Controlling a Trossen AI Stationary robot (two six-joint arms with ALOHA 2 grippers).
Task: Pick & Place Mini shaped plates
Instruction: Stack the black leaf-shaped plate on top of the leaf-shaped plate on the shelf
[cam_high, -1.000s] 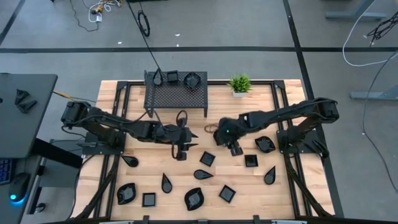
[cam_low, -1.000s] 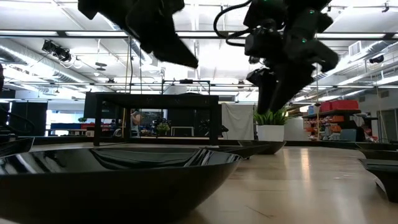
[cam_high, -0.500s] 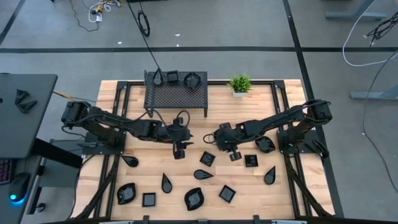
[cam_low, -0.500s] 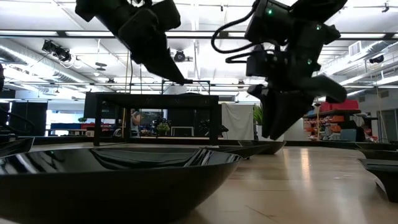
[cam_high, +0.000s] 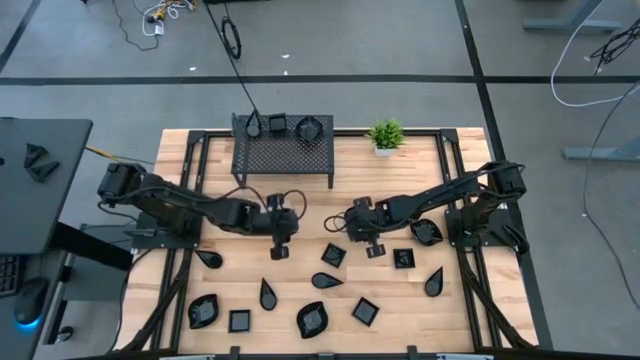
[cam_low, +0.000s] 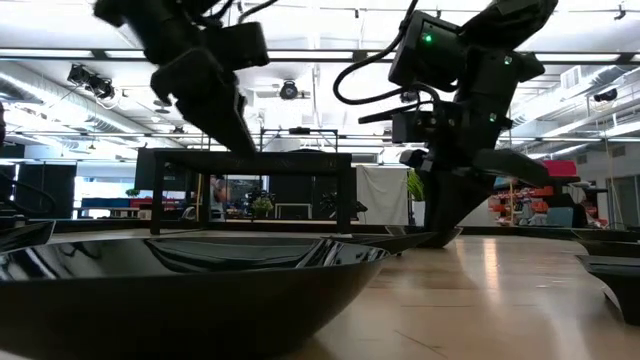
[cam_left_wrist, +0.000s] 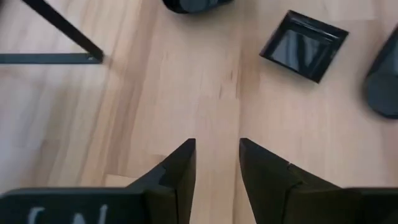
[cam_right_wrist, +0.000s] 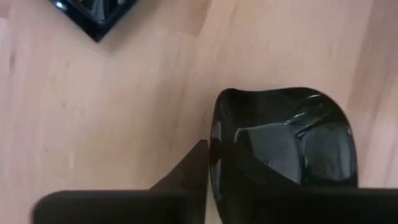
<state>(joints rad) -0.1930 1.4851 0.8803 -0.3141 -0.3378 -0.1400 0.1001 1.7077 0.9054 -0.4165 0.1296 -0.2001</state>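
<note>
Many mini shaped plates — glossy, black, scattered

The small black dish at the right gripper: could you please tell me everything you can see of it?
The dish is glossy black, rounded with a raised rim and a deep hollow that mirrors the lights. It sits flat on the wooden table, near the middle. The right gripper is closing on its rim, one finger outside and one inside. A square dish lies apart from it.

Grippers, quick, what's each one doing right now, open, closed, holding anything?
Left gripper: open, fingers apart over bare wood, holding nothing.
Right gripper: fingers closed on the rim of a black plate on the table.
</note>
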